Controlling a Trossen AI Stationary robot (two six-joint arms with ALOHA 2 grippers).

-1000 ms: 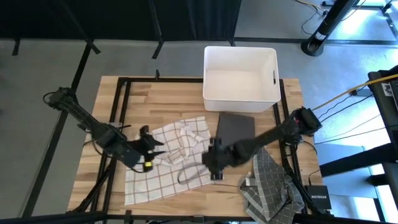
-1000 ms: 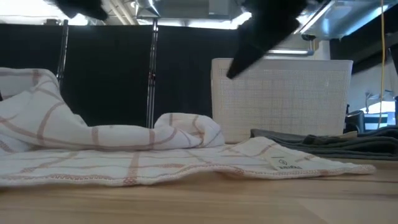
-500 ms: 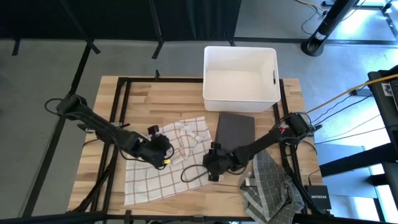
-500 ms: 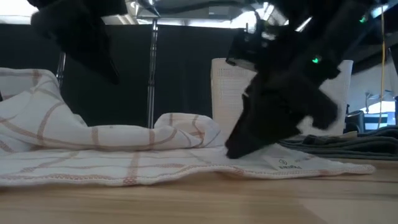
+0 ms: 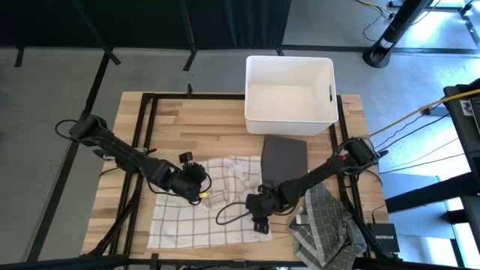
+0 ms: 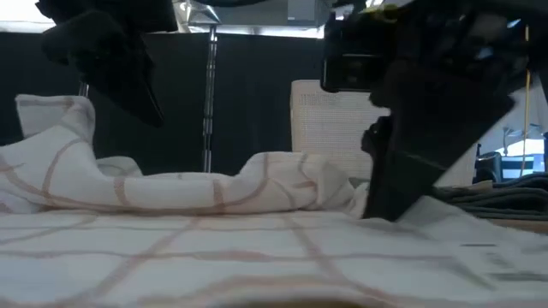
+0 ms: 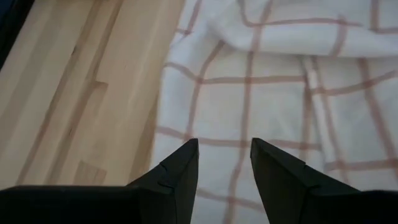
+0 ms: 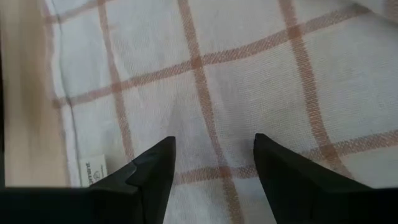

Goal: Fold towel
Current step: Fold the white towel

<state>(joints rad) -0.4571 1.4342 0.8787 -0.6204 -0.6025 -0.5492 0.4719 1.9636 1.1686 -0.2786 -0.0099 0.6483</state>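
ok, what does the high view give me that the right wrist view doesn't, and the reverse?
Only the high view shows the white plastic bin, the dark grey folded cloth, the crumpled grey checked towel, and the left gripper over the towel's left part.

Only the right wrist view shows the small white label at the hem.

Both show the white towel with reddish-brown checks and the right gripper, fingers open, just above it.

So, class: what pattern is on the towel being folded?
White with a reddish-brown grid check; the towel shows it best in the right wrist view.
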